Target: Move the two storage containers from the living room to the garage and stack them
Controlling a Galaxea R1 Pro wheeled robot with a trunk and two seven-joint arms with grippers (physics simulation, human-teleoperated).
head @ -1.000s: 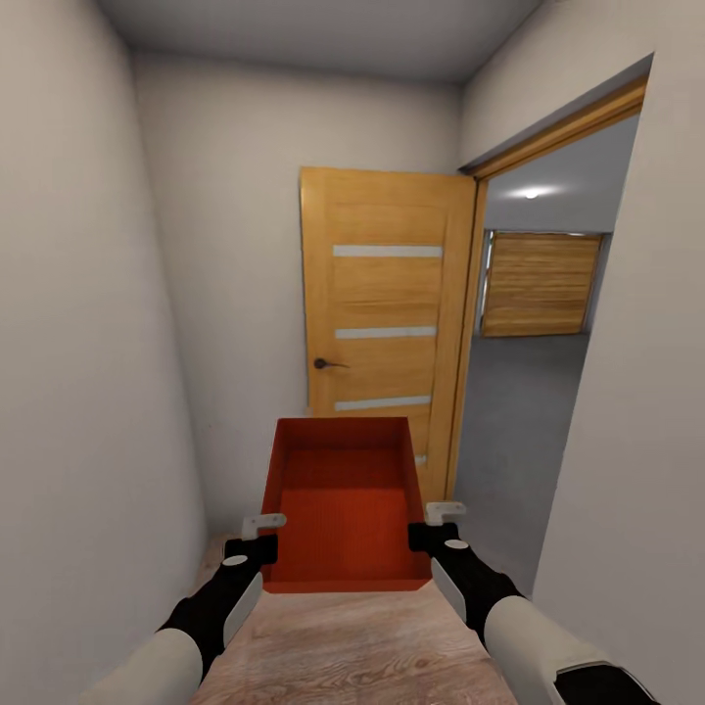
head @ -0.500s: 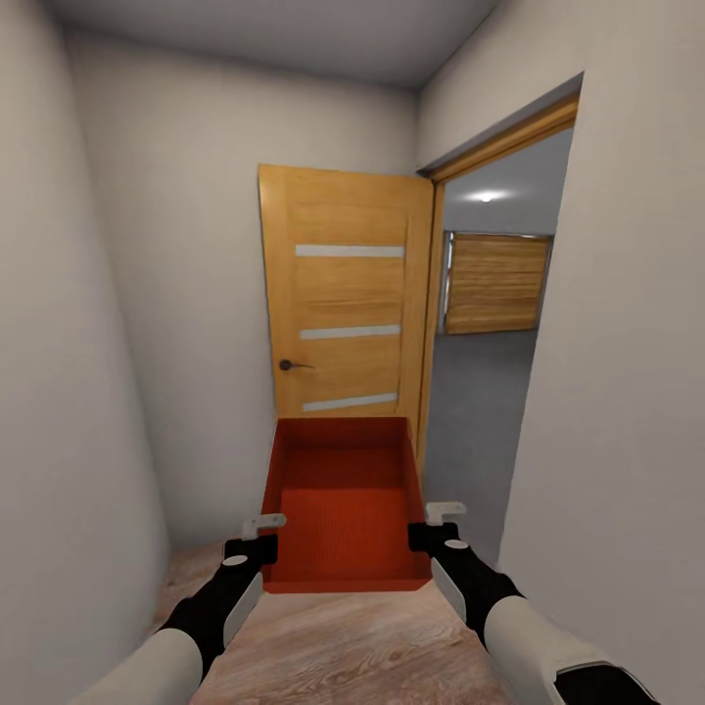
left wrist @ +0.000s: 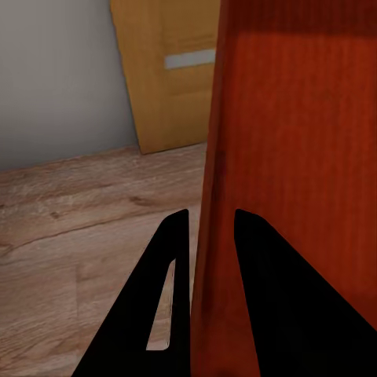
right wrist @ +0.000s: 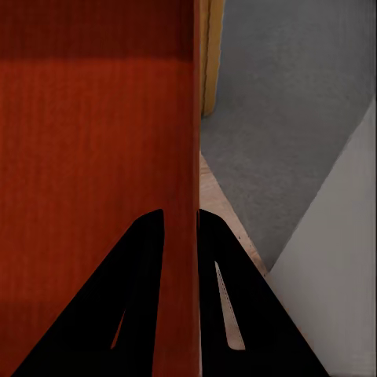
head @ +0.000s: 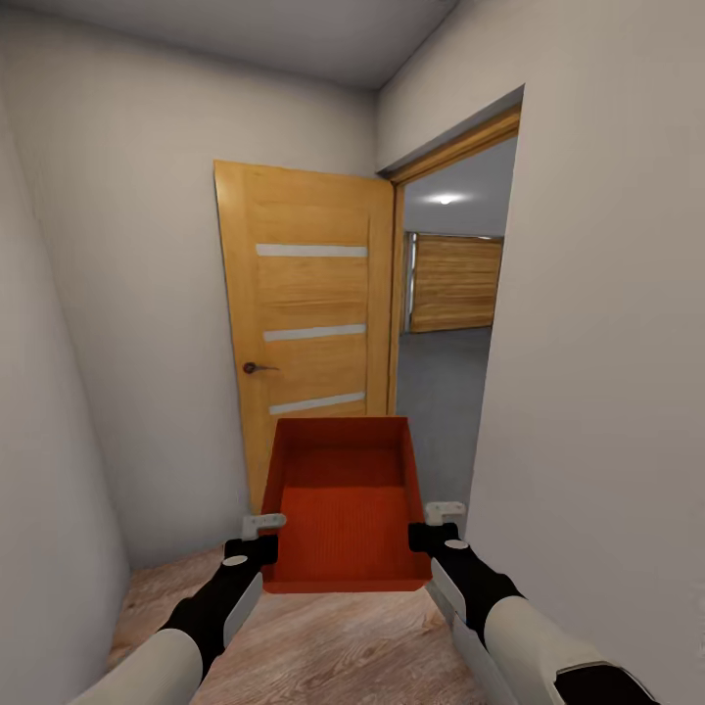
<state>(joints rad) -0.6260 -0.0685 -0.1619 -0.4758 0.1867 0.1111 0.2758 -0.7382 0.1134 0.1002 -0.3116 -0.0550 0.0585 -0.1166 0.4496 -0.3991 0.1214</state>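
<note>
From the head, the robot holds one orange-red box (head: 343,504) out in front, open side up. The left end effector (head: 257,534) grips the box's left wall and the right end effector (head: 436,524) grips its right wall. One on each side keeps the box flat, so it should not tip while the robot rolls. The box hangs in the air above the wood floor (head: 333,646) of a narrow hall. Ahead stands an open wooden door (head: 308,333). Just to its right is the doorway, and through it show a grey floor (head: 441,382) and a plank door (head: 455,282) far back. That looks like the garage, so the box is nearly there but not yet inside.

From the left wrist, the left end effector (left wrist: 210,236) is closed narrow on the box (left wrist: 290,181) wall, one finger on each side. The wood floor (left wrist: 78,220) lies below.

From the right wrist, the right end effector (right wrist: 181,220) pinches the other wall of the box (right wrist: 94,157) the same way. The grey floor (right wrist: 290,102) shows past the box's edge, beside a white wall (right wrist: 338,298).

I think the white wall on the right is close, so the robot must turn with care.
</note>
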